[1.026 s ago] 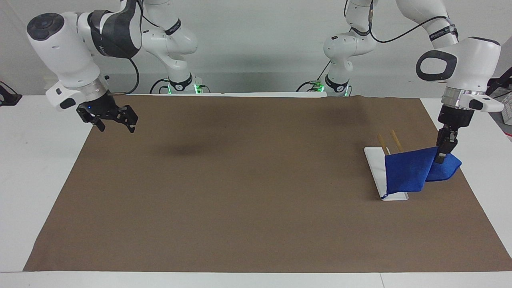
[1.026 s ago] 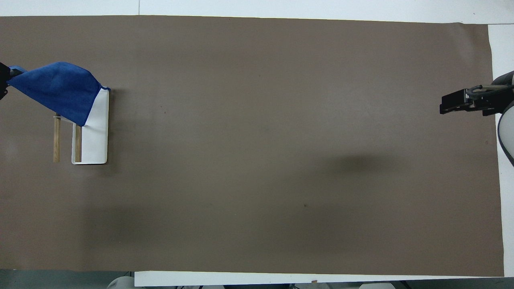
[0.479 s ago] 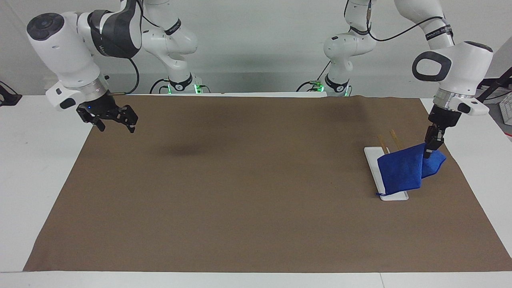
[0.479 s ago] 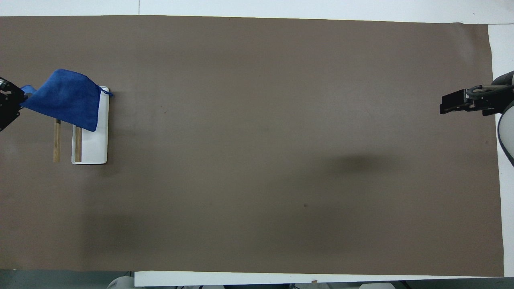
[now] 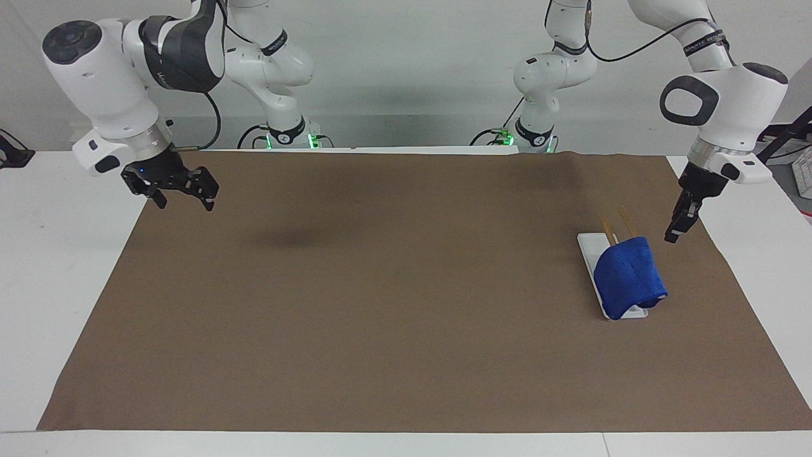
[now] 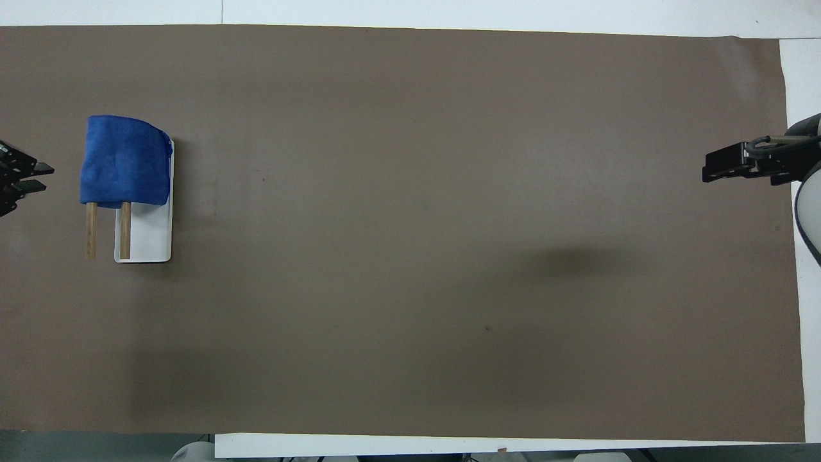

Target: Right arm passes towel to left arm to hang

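Note:
The blue towel (image 5: 628, 276) hangs folded over the two wooden bars (image 5: 625, 222) of the white rack (image 5: 587, 244) at the left arm's end of the table. In the overhead view the towel (image 6: 125, 160) covers the part of the bars (image 6: 125, 228) farther from the robots. My left gripper (image 5: 674, 231) is open and empty, in the air just beside the towel, apart from it. It also shows in the overhead view (image 6: 43, 178). My right gripper (image 5: 184, 204) is open and empty, waiting over the mat's edge at the right arm's end (image 6: 709, 168).
A big brown mat (image 5: 393, 304) covers most of the white table (image 5: 57, 254). The rack's white base (image 6: 151, 237) lies on the mat.
My left gripper let go of the towel and pulled away from it. The towel dropped from a stretched sheet into a fold over the bars. The right arm has not moved.

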Motion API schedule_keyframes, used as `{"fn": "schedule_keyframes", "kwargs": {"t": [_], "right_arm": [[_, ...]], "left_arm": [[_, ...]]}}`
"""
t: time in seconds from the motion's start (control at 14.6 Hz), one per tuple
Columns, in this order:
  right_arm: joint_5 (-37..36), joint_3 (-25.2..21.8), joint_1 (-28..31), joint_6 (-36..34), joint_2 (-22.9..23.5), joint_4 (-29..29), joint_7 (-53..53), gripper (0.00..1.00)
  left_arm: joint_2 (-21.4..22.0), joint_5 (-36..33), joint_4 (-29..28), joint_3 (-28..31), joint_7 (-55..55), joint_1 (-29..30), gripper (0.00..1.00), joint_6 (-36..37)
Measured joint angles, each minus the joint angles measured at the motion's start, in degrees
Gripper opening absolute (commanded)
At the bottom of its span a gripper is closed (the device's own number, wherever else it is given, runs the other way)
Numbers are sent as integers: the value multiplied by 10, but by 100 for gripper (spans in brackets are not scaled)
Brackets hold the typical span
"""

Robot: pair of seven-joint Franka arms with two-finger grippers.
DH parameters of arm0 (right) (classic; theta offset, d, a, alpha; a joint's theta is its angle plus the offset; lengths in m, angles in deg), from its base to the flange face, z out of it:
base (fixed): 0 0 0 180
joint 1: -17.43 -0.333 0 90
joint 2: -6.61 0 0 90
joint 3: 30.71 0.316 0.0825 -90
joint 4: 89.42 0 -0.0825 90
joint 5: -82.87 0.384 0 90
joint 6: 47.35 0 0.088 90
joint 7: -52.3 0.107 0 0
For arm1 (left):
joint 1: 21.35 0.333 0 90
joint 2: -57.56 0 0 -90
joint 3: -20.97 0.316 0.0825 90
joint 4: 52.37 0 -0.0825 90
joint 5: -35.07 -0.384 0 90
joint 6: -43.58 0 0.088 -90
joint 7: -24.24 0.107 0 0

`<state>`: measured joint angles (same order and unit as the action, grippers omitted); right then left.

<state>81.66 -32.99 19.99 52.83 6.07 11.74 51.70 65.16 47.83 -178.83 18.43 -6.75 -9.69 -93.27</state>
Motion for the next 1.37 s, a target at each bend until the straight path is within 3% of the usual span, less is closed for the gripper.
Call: {"fn": "schedule_keyframes", "kwargs": {"t": [0.07,0.14,0.41,0.68,1.09,1.37], "right_arm": [[0,0,0,0,0,0,0,100],[0,0,0,0,0,0,0,100],[0,0,0,0,0,0,0,100],[0,0,0,0,0,0,0,100],[0,0,0,0,0,0,0,100],[0,0,0,0,0,0,0,100]], "left_arm": [[0,0,2,0,16,7,82,6],[1,-1,5,0,29,14,100,13],[-8,-59,77,-2,47,24,100,105],[-33,-109,211,-11,53,-10,100,283],[-47,-128,354,-17,154,-90,100,547],[-74,-128,395,-21,210,-114,100,592]]}}
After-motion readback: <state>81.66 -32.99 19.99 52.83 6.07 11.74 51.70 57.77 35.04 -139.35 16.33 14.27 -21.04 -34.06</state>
